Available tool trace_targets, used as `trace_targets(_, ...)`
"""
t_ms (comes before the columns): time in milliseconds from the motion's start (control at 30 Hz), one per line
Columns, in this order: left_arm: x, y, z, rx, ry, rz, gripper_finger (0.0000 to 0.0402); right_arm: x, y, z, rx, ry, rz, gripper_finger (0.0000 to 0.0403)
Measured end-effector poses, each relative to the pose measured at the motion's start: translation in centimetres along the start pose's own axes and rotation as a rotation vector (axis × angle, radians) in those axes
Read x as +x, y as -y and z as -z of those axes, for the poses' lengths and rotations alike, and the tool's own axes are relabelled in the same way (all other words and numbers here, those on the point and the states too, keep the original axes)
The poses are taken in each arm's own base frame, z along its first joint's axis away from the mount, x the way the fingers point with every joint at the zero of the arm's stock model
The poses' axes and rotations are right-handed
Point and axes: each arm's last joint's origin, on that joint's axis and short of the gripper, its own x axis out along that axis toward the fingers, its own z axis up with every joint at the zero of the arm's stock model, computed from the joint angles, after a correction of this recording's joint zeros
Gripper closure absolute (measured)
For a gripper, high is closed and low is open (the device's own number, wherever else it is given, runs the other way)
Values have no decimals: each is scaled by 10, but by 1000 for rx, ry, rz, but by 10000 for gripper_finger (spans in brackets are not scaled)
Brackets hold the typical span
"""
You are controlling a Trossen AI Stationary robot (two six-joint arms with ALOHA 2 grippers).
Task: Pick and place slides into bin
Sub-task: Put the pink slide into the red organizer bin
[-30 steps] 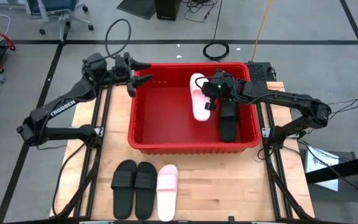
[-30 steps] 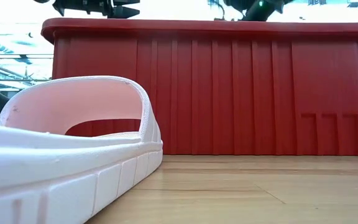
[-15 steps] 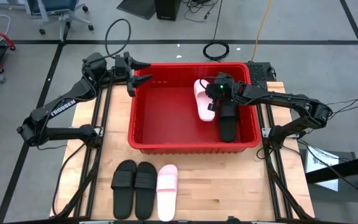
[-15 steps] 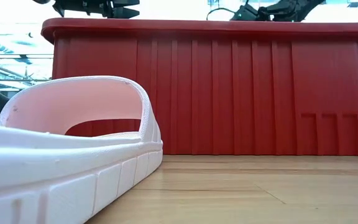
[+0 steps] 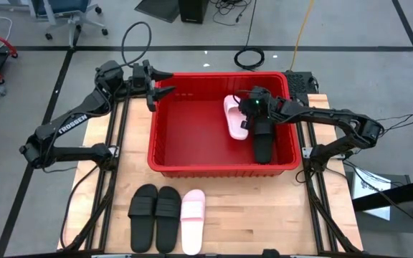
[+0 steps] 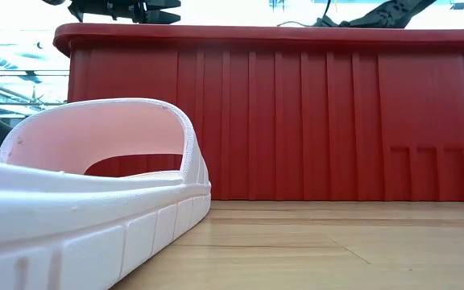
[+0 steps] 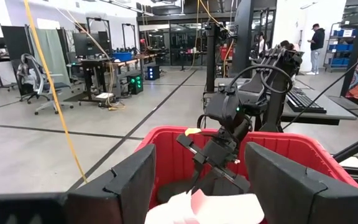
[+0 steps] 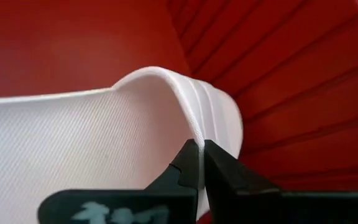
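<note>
Red plastic bin [image 5: 165,147] is the landmark, sitting mid-table with its long side across. Inside it, toward its right end, a black slide [image 5: 262,147] lies on the floor with its long axis running front to back, and just beside that, toward the bin's middle, a pink slide [image 5: 234,115] is held tilted, its long axis roughly parallel. Right gripper [image 5: 245,123] is in the bin at that slide's strap, fingers [image 8: 188,167] pinched tight on the strap edge, so the slide is still in grasp, apparently not yet let go. Outside the bin's front wall, two black slides [image 5: 156,215] and one pink slide [image 5: 193,221] lie side by side. Left gripper [image 5: 162,81] hovers at the bin's back-left corner, jaws spread, holding nothing. Judgement: release comes next.
</note>
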Motion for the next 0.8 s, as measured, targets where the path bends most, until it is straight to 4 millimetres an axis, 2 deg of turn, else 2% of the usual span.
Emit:
trace_targets(367,0,0,0,-9,0,2,153,6,-8,15,15,-21,-9,403)
trace_targets(700,2,3,0,-17,1,16,153,37,-13,26,-13,-75,-14,403)
trace_targets(800,2,3,0,-18,0,21,153,38,-9,29,-4,-104,9,403)
